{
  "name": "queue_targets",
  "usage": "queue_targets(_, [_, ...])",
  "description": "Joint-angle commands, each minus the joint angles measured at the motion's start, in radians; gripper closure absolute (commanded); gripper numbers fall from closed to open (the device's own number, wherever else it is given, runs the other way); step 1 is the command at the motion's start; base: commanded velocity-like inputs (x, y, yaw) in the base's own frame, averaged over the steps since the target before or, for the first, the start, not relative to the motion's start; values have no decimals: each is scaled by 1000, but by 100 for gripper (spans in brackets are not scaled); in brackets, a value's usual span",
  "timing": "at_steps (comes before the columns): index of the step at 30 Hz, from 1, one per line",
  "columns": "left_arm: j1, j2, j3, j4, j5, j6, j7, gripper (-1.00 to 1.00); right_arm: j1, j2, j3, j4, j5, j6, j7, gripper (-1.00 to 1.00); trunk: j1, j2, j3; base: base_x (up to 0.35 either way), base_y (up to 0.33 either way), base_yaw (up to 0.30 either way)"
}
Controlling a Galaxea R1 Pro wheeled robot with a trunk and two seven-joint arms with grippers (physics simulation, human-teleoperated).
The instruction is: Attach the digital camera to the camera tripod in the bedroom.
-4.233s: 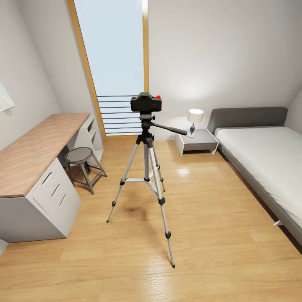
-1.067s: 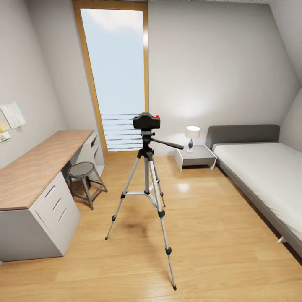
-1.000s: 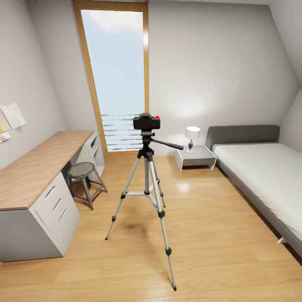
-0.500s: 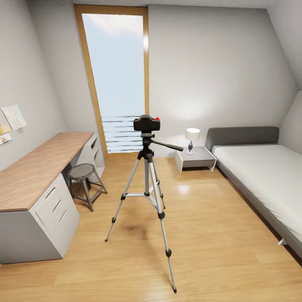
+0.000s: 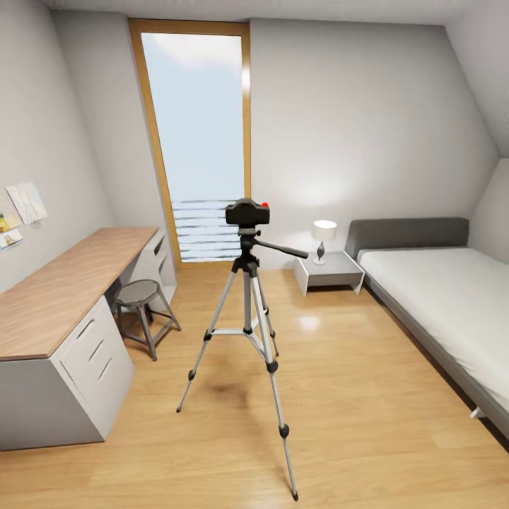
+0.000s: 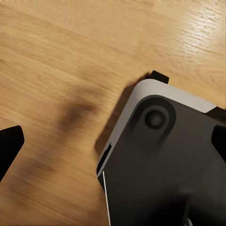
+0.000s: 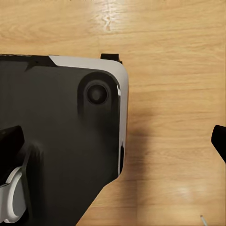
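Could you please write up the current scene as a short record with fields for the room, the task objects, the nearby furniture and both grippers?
room: bedroom with light wood floor, sloped white walls, tall window
digital camera: black, red button on top, sitting on the tripod head
camera tripod: standing upright mid-floor, three legs spread, pan handle pointing toward the bed side
left of tripod: wooden desk, round grey stool
right of tripod: nightstand with lit lamp, grey bed
left gripper: open, holding nothing, above floor
right gripper: open, holding nothing, above floor
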Motion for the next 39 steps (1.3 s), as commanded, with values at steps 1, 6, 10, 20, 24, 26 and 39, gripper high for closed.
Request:
queue_targets(1, [-1,0,-8,-1,8,-1,4,-100,-1,0,2,3,-1,-7,3,-100,1,-2,0,0,0,0])
queue_targets(6, [-1,0,-8,-1,8,-1,4,-100,-1,0,2,3,-1,-7,2,-100,1,-2,8,0,0,0])
queue_targets(10, [-1,0,-8,-1,8,-1,4,-100,-1,0,2,3,-1,-7,0,-100,1,-2,14,0,0,0])
queue_targets(20, [-1,0,-8,-1,8,-1,4,-100,0,1,2,4,-1,2,-13,-100,1,-2,30,0,0,0])
queue_targets(24, [-1,0,-8,-1,8,-1,4,-100,0,1,2,4,-1,5,-28,-100,1,-2,37,0,0,0])
queue_targets(26, [-1,0,-8,-1,8,-1,4,-100,0,2,2,4,-1,5,-33,-100,1,-2,40,0,0,0])
queue_targets(39, [-1,0,-8,-1,8,-1,4,-100,0,2,2,4,-1,5,-55,-100,1,-2,61,0,0,0])
